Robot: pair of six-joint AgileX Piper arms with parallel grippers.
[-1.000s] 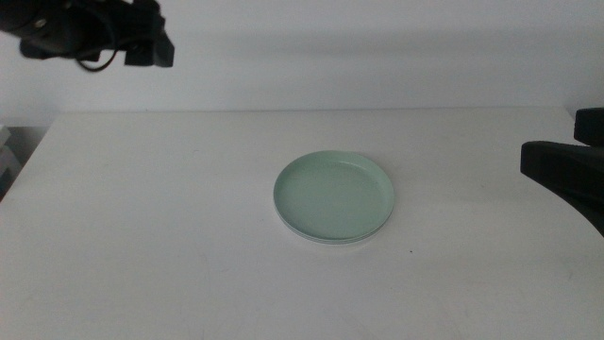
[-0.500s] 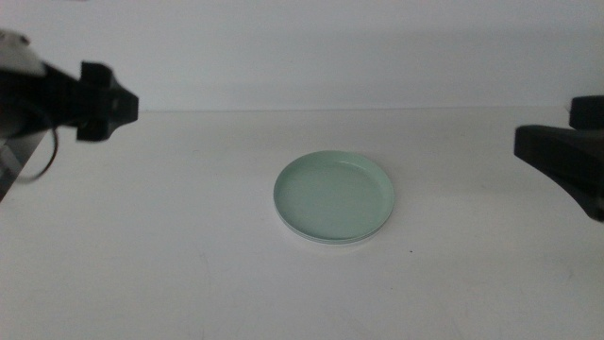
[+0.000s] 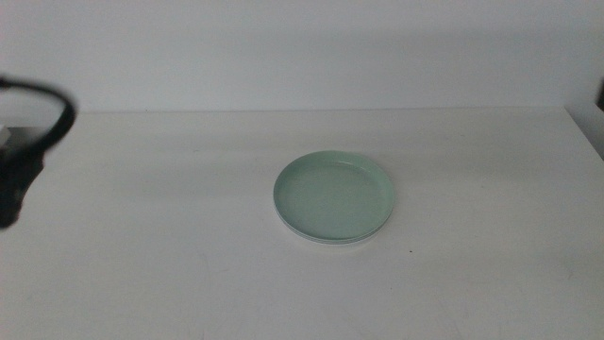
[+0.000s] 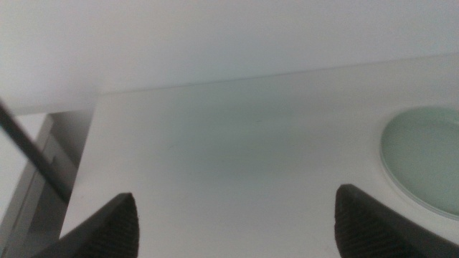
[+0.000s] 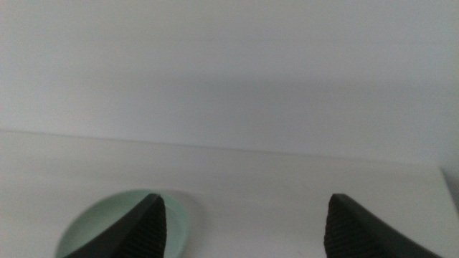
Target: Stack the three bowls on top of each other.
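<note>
The pale mint green bowl (image 3: 334,198) sits upright at the middle of the white table (image 3: 170,236). A thin pale rim (image 3: 326,242) of another dish shows under its front edge. The white and grey bowls cannot be told apart there and are otherwise hidden. My left gripper (image 4: 235,195) is open and empty, above the table's left part, with the green bowl (image 4: 430,161) off to its side. The left arm is a dark blur (image 3: 21,175) at the middle view's left edge. My right gripper (image 5: 245,197) is open and empty, held back from the green bowl (image 5: 107,229).
The table's left edge (image 4: 79,186) drops off beside a grey cabinet. A white wall (image 3: 302,47) stands behind the table. A small dark speck (image 3: 411,251) lies in front of the bowl to the right.
Both arms have pulled back outward: the left one dropped to the picture's left edge, the right one left the middle view. The green bowl has not moved.
</note>
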